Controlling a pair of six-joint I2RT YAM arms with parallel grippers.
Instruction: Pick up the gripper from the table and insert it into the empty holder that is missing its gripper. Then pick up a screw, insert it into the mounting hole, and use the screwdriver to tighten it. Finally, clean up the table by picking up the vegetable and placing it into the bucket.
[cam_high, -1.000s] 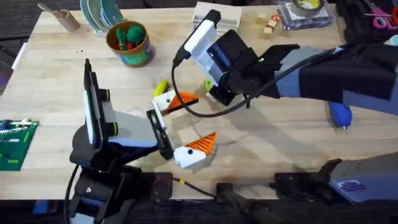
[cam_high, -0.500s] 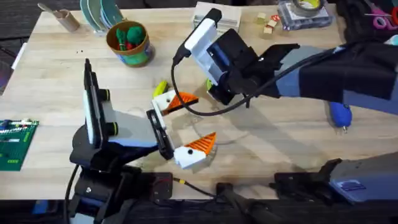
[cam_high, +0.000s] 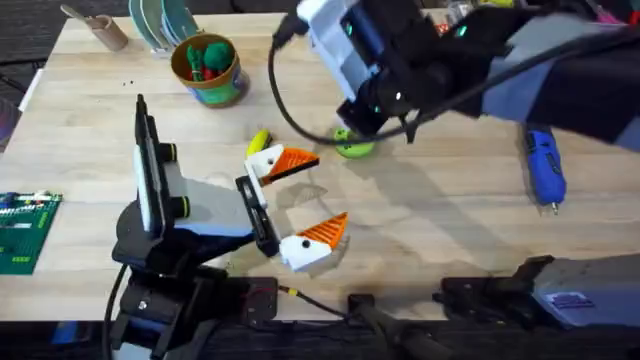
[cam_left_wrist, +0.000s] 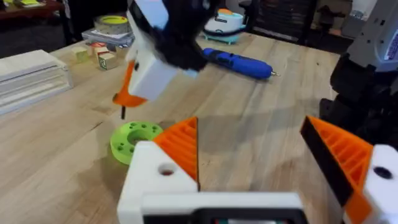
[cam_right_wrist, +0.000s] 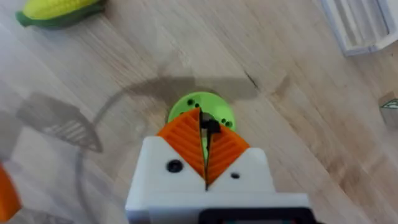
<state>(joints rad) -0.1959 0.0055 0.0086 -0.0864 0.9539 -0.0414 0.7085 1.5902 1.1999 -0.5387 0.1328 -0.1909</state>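
Risen above the green ring (cam_right_wrist: 200, 112), right gripper (cam_right_wrist: 206, 134) pinches a screw (cam_right_wrist: 211, 130); left gripper (cam_left_wrist: 255, 149) gapes.

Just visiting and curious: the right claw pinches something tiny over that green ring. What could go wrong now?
The right gripper holds what looks like a small black screw by its orange pad tips alone, so it may slip or tilt. The flat green plastic ring lies loose on the light wooden table; a misaimed push could slide it.

A pale plank table (cam_high: 440, 215) fills the room's middle. Beyond its far edge lies dark floor (cam_high: 30, 25). Behind the table, dim shelving (cam_left_wrist: 280, 18) holds clutter.
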